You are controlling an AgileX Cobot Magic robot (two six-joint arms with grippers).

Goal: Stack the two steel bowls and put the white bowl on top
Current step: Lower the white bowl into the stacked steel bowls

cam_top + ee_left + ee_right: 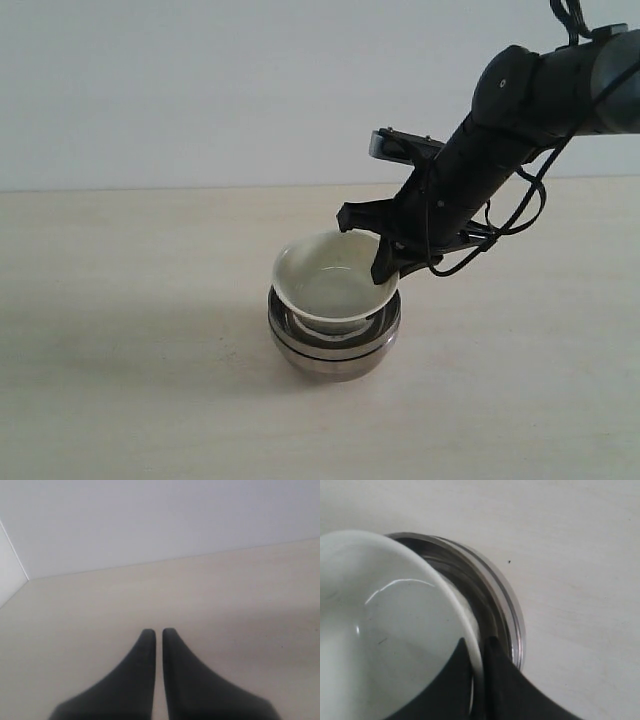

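Observation:
The two steel bowls (335, 350) sit nested one inside the other at the middle of the table; their rims (512, 615) also show in the right wrist view. The white bowl (333, 282) rests tilted in the top steel bowl. My right gripper (388, 262) is shut on the white bowl's rim (470, 625), one finger inside the bowl and one outside. My left gripper (156, 632) hangs over bare table with its fingertips nearly touching and nothing between them; it is out of the exterior view.
The light wooden table (120, 380) runs back to a pale wall (200, 90). The right arm (520, 110) reaches down from the upper right with loose cables beside it.

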